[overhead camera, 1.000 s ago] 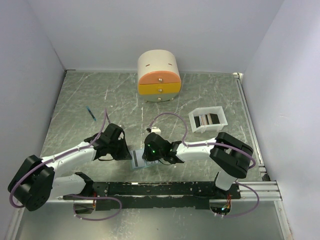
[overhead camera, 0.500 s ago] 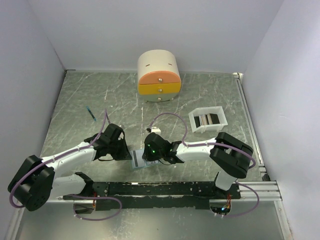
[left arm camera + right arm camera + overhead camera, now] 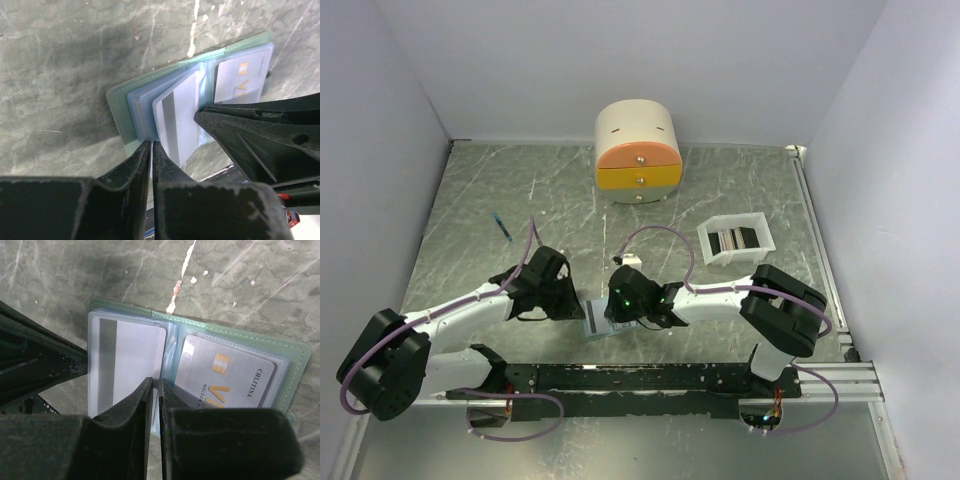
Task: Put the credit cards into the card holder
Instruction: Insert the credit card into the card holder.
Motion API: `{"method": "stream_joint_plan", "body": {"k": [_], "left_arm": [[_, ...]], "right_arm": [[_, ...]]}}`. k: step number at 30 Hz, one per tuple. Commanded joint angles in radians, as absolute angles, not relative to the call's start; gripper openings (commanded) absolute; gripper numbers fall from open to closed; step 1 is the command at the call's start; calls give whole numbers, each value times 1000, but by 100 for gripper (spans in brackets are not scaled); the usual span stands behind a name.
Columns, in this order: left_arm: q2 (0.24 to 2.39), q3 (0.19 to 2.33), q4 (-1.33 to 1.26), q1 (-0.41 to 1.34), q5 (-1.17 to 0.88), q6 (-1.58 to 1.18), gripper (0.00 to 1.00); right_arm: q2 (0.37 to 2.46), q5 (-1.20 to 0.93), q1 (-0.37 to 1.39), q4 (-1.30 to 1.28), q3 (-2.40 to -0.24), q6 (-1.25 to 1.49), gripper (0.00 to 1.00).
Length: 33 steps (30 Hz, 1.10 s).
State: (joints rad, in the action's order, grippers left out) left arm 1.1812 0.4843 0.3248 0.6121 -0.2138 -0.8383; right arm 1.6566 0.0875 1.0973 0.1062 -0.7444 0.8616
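Observation:
The card holder [image 3: 599, 321] lies open on the table between my two grippers, grey-green [image 3: 295, 357] with pale blue pockets. A pale credit card with a grey stripe [image 3: 131, 362] lies on its left page. Another card with orange lettering [image 3: 227, 375] sits in the right page's pocket. My left gripper [image 3: 151, 144] is shut, its tips pinched on the holder's edge [image 3: 120, 107]. My right gripper [image 3: 155, 382] is nearly shut, tips down at the centre fold by the striped card's edge. Nothing shows in its thin gap. More dark striped cards [image 3: 733, 240] stand in the white tray [image 3: 760, 226].
A round cream-and-orange drawer box [image 3: 638, 150] stands at the back. A thin blue pen [image 3: 503, 228] lies at the left. The right arm's black finger [image 3: 255, 135] fills the left wrist view's right side. Walls close in the table on three sides.
Almost nothing has moved. The right gripper has stayed still over the card holder, and the left arm stays put.

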Motion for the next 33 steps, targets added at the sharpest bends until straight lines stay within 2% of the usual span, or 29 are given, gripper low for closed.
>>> {"method": "stream_joint_plan", "body": {"k": [1,12,25,33], "left_arm": [[1163,533,302,609,-259,-836,17],[1184,562,278,610,-294,-828,18],[1255,590,129,643,-395,-845,20],[1337,596,51,683,-430,-853,19]], "right_arm": [[1641,116,1108,44,-754,840,11],[1566,195,1110,-63,-812,783,24],[1283,471,1086,-279,-820,697,34],[1138,522,1007,-328,-822,562,38]]}}
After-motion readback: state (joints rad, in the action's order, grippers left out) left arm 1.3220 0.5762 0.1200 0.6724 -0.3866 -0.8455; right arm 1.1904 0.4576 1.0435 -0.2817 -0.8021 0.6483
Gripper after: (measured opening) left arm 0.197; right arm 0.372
